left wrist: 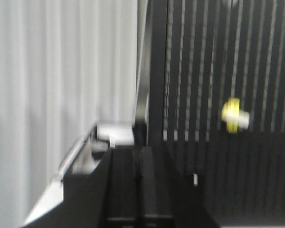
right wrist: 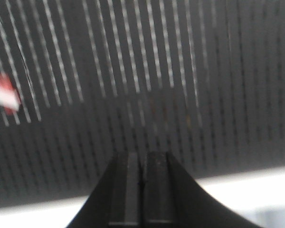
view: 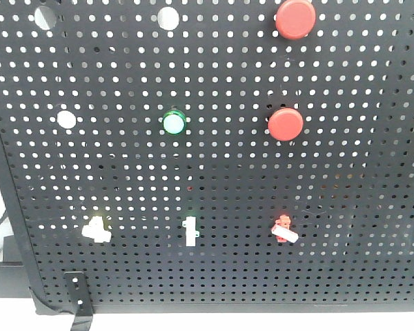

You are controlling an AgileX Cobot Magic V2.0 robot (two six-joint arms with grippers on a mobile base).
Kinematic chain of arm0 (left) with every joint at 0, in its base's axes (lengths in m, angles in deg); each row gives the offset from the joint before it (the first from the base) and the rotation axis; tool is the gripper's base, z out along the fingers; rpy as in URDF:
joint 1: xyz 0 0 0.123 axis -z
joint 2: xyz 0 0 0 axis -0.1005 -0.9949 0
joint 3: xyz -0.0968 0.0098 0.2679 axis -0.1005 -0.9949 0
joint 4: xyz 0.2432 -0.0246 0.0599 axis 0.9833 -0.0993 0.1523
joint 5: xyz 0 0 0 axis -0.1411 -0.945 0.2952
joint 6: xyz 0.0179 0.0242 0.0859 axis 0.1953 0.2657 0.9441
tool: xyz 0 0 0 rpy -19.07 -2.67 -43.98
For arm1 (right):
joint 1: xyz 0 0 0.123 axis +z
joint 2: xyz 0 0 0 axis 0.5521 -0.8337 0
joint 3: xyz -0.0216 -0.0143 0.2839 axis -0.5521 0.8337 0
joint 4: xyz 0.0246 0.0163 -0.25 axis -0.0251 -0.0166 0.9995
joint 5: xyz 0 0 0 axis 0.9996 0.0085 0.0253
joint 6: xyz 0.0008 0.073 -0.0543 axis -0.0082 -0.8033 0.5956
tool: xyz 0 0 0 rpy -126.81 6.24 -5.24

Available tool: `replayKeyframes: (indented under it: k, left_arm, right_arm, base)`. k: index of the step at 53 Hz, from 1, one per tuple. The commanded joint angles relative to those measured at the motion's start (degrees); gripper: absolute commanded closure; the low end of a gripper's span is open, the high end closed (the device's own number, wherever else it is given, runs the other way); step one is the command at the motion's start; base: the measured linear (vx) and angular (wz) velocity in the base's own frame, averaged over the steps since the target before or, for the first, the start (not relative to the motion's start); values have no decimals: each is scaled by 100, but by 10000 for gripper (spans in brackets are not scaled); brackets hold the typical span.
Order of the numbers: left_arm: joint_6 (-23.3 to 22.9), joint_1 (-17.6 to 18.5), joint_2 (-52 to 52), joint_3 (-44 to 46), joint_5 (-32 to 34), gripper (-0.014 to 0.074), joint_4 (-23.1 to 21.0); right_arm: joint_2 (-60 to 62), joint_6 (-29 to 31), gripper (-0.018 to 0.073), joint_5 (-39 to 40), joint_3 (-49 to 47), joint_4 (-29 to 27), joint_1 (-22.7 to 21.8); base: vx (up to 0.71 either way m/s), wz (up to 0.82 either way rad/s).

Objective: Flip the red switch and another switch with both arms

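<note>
The red switch [view: 284,228] sits low on the right of the black pegboard [view: 345,207], its white lever slanting down to the right. The yellow-based switch [view: 96,228] is at the same height on the left. Neither arm shows in the front view. In the left wrist view my left gripper [left wrist: 139,154] is shut and empty, with the yellow switch [left wrist: 234,116] up and to its right, well apart. In the right wrist view my right gripper [right wrist: 143,156] is shut on nothing, and the red switch [right wrist: 5,95] appears blurred at the far left, apart from the fingers.
Two big round red buttons [view: 294,18] [view: 286,123] and a green round button [view: 173,123] are higher on the board. A green-based toggle [view: 190,231] stands between the two switches. The board's left frame [left wrist: 156,71] borders a pale curtain [left wrist: 61,71].
</note>
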Motion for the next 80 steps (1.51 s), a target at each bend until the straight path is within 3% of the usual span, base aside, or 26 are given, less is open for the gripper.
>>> replayKeyframes:
  k: [1, 16, 36, 41, 55, 60, 65, 80]
  left_arm:
    - [-29, 5, 48, 293, 689, 594, -217]
    - [146, 5, -1004, 2031, -210, 594, -185]
    - [128, 36, -3256, 2394, -195, 594, -195]
    - [115, 209, -3685, 2399, 124, 594, -195]
    - [125, 1109, -4994, 2918, 788, 594, -175]
    - [125, 1378, -5529, 3279, 1154, 594, 55]
    - [125, 1532, -6037, 3669, 1204, 594, 244]
    - [125, 1756, -7048, 4417, 1349, 594, 252]
  right_arm:
    - [2, 45, 566, 778, -578, 57, -40]
    - [-1177, 82, 566, -461, -2422, 662, -40]
    - [-2673, 82, 566, -318, -2478, 640, -46]
    - [-2776, 64, 566, -161, -2478, 640, -46]
    - [-2804, 64, 566, -47, -2478, 640, -46]
    - [-2804, 64, 566, -47, -2478, 640, -46]
    - [-2804, 64, 566, -47, -2478, 640, -46]
    - [-2804, 64, 566, -47, -2478, 640, -46]
  base:
    - [0, 0]
    - [0, 0]
    - [0, 0]
    - [0, 0]
    - [0, 0]
    - [0, 0]
    - [0, 0]
    - [0, 0]
